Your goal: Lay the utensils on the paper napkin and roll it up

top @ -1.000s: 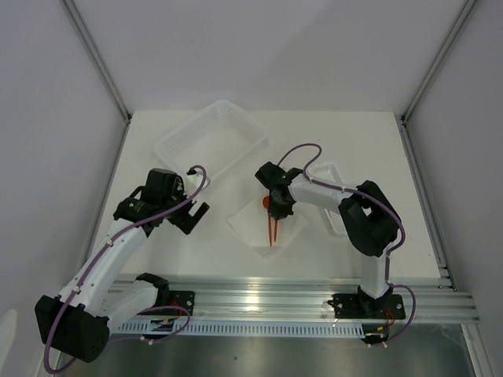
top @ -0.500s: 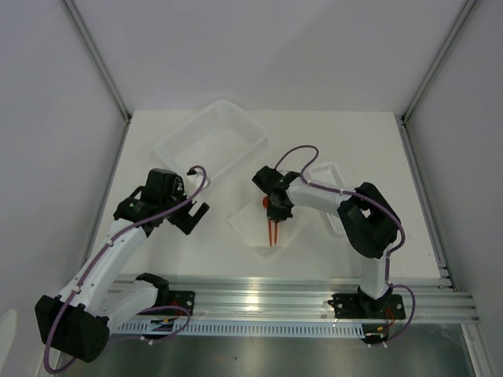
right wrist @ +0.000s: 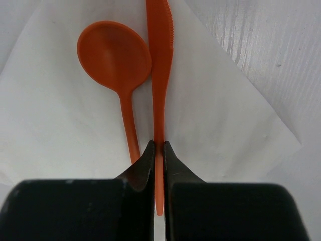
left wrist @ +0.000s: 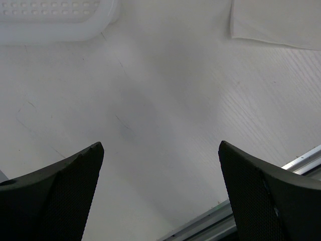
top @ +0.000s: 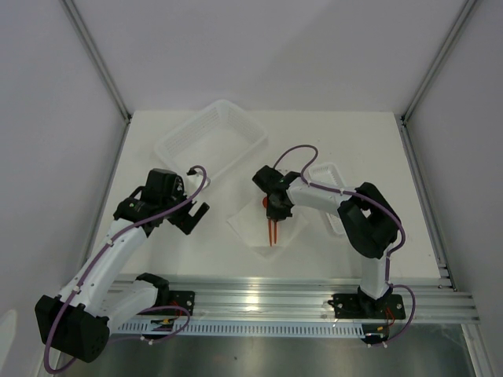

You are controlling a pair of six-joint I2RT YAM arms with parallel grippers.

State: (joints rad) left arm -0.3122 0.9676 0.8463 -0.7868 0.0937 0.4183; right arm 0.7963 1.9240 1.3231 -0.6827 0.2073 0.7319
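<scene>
One white table (top: 354,141), grey walls (top: 275,47).
Unchanged: right gripper (right wrist: 158,144) pinches knife (right wrist: 159,75) (spoon (right wrist: 114,52) at nine o'clock) at napkin (right wrist: 225,125); left gripper (left wrist: 160,145) gapes empty.

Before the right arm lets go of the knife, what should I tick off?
1. Spoon head lies on the paper napkin: ok.
2. Knife is clamped in the right end effector, parallel to the spoon and over the napkin: ok.
3. Knife is resting on the napkin, not hanging above it: cannot tell.
4. Left end effector is open and off the napkin: ok.
5. Narrow tray holds no other utensils: cannot tell, the arm covers it.
</scene>
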